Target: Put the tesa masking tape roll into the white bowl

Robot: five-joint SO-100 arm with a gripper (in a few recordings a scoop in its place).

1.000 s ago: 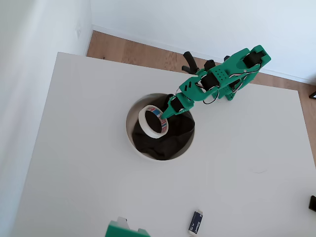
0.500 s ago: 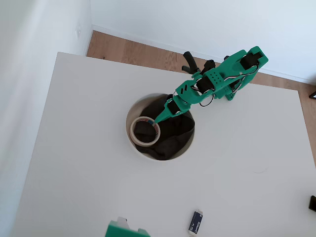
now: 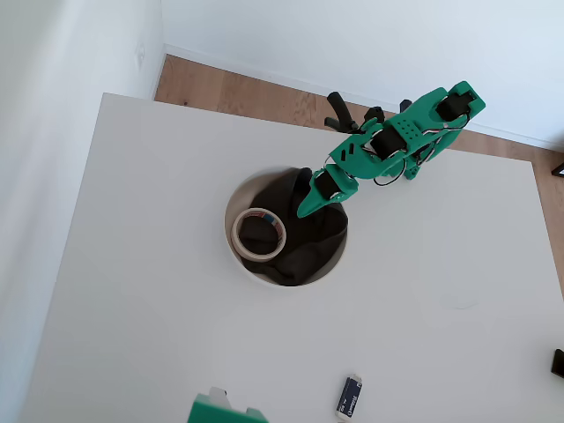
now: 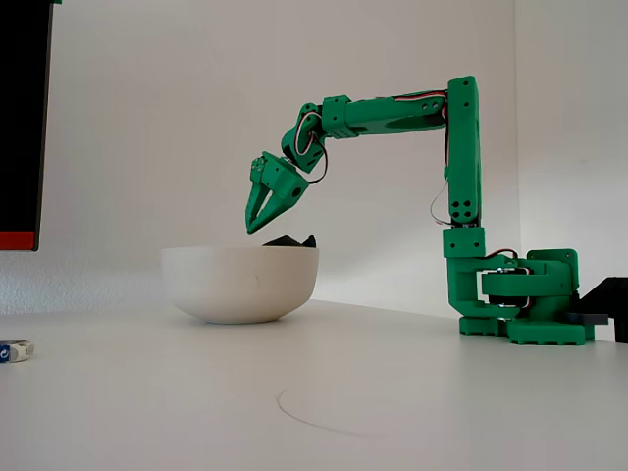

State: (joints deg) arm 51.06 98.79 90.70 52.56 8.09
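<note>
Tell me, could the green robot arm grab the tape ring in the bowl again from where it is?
Probably yes. The tape roll lies flat on the dark cloth inside the white bowl, with nothing covering it. The gripper hangs just above the bowl's rim, so the way down looks free.

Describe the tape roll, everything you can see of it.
The tesa masking tape roll is a small cream-white ring with red and blue print on its inner core. In the overhead view it lies flat, hole up, on the dark cloth inside the white bowl, close to the bowl's left rim. Nothing grips it: the gripper is apart from it, to its upper right. In the fixed view the bowl wall hides it.
</note>
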